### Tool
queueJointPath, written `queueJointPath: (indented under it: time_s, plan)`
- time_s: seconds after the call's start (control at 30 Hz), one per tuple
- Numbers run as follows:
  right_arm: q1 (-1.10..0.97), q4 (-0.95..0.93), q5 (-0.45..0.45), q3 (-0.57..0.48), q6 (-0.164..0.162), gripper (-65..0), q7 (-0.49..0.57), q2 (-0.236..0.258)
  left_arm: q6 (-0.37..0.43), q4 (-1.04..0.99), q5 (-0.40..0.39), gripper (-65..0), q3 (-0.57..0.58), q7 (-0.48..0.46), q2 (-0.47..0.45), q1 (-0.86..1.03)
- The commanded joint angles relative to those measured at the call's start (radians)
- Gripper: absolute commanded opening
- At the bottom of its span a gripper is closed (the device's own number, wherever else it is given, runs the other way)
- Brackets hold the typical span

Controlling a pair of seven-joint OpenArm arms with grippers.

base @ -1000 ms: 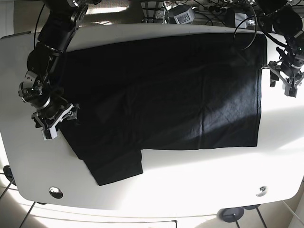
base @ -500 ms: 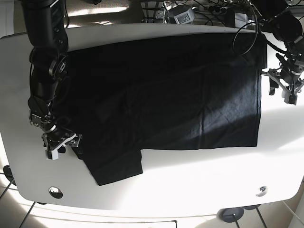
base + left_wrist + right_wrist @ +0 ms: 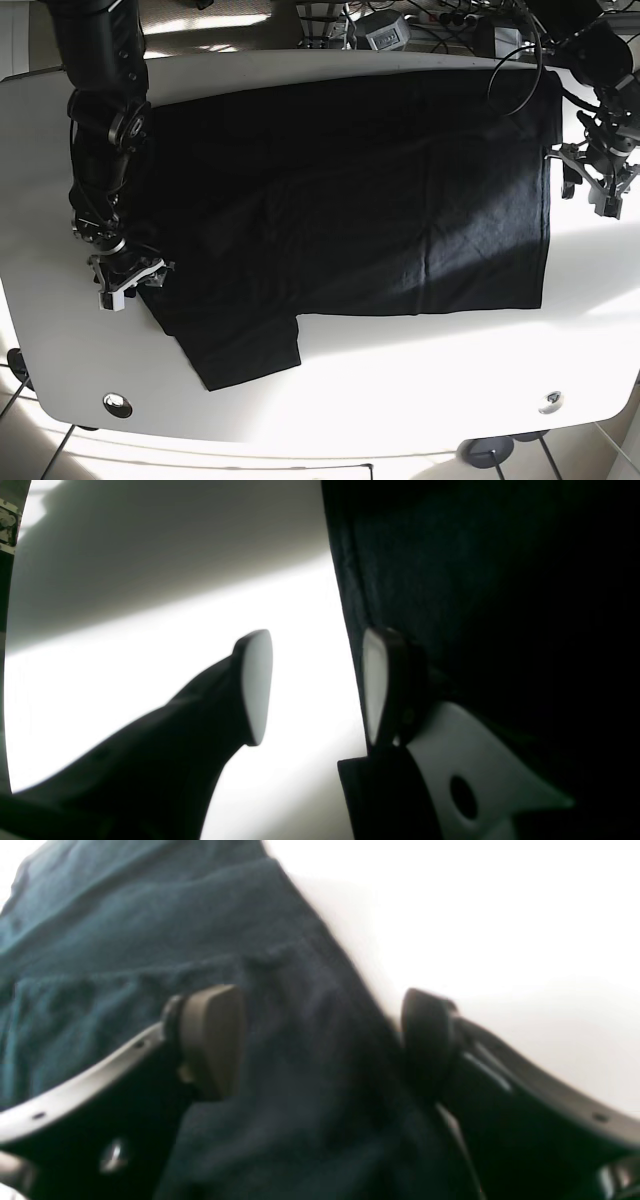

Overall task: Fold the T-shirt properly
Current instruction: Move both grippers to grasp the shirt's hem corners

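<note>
— So where is the T-shirt point(image 3: 350, 190) placed?
— Flat on the table point(image 3: 400, 385). Its edges are straddled by the right gripper point(image 3: 320, 1040) and left gripper point(image 3: 312, 685), both open, nothing pinched, probably for grasping

A robotics lab: behind the white worktop point(image 3: 330, 400) lie tangled cables point(image 3: 450, 20) and grey electronics boxes point(image 3: 385, 32).

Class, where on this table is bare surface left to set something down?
Bare table lies along the near edge below the T-shirt. Narrower strips run outside the right tool and the left tool. The space beyond the far edge is crowded with cables.
</note>
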Motion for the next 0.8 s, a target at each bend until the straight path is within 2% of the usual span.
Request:
queueJointPath:
  time_s: [0.03,0.3,0.37,0.4,0.43,0.47,0.5,0.53,0.63,0.8]
  plan:
    - [0.027,0.007,-0.008,0.001,0.016,-18.4,-0.025,-0.006,0.002,0.022,-0.012,-38.2,-0.006,-0.021,-0.021,-0.009]
    - [0.029,0.007,-0.008,0.002,0.005,-19.0,-0.024,-0.043,0.002,0.020,-0.011,-38.2,-0.008,-0.021,-0.025,-0.009]
    - [0.029,0.007,-0.008,0.002,0.005,-31.5,-0.022,-0.047,0.002,0.017,-0.008,-37.9,-0.008,-0.021,-0.024,-0.016]
    - [0.029,0.007,-0.008,0.002,0.005,-40.3,-0.022,-0.047,0.002,0.017,-0.008,-37.8,-0.008,-0.021,-0.022,-0.035]
    - [0.029,0.007,-0.008,0.002,0.005,-52.2,-0.022,-0.049,0.025,0.012,-0.006,-37.6,-0.006,-0.021,-0.022,-0.070]
    - [0.029,0.007,-0.008,0.002,0.005,-60.1,-0.022,-0.049,0.117,0.000,-0.006,-37.5,0.000,-0.021,-0.022,-0.101]
    - [0.029,0.007,-0.008,0.002,0.005,-61.0,-0.022,-0.046,0.170,-0.023,-0.006,-36.1,0.005,-0.021,-0.022,-0.121]
    - [0.029,0.007,-0.008,0.002,0.005,-61.4,-0.022,-0.046,0.227,-0.075,-0.006,-29.7,0.032,-0.021,-0.027,-0.162]
    - [0.029,0.007,-0.008,0.002,0.005,-61.5,-0.022,-0.044,0.296,-0.195,-0.006,-16.5,0.080,-0.021,-0.051,-0.276]
    - [0.029,0.007,-0.008,0.004,0.005,-61.5,-0.022,-0.046,0.309,-0.482,-0.008,-15.8,0.164,-0.027,-0.085,-0.461]
